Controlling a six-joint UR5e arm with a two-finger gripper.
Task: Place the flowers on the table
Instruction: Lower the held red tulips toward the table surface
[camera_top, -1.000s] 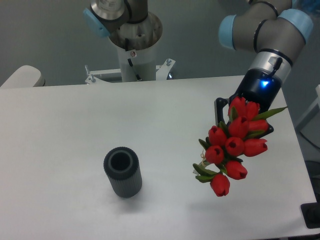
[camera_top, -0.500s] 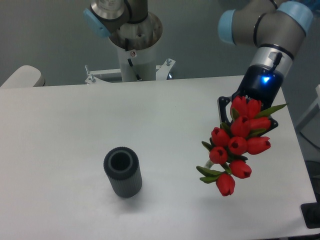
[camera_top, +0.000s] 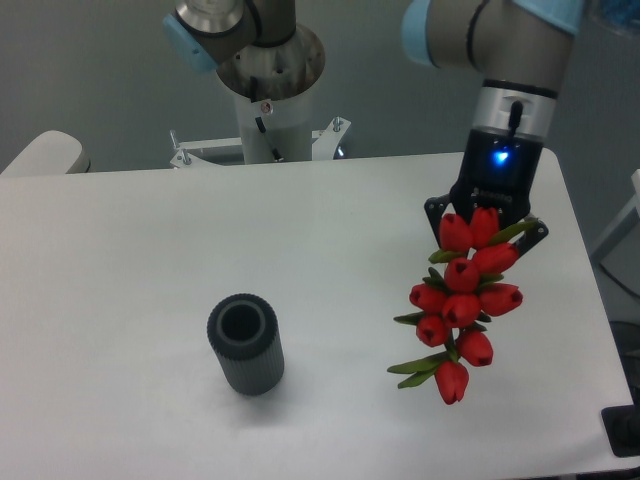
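Observation:
The flowers, a bunch of red tulips with green leaves, hang over the right part of the white table, blooms toward the camera and trailing down to the front. My gripper is at the top of the bunch, shut on it; the blooms hide the fingertips and the stems. I cannot tell whether the lowest blooms touch the tabletop.
A dark grey ribbed cylinder vase stands upright at the front centre-left of the table, well left of the flowers. The arm's white base stands behind the table's far edge. The table's right edge runs close to the bunch.
The arm has swung toward upright and shifted slightly left. The bunch moved with it and now hangs straighter and a little lower.

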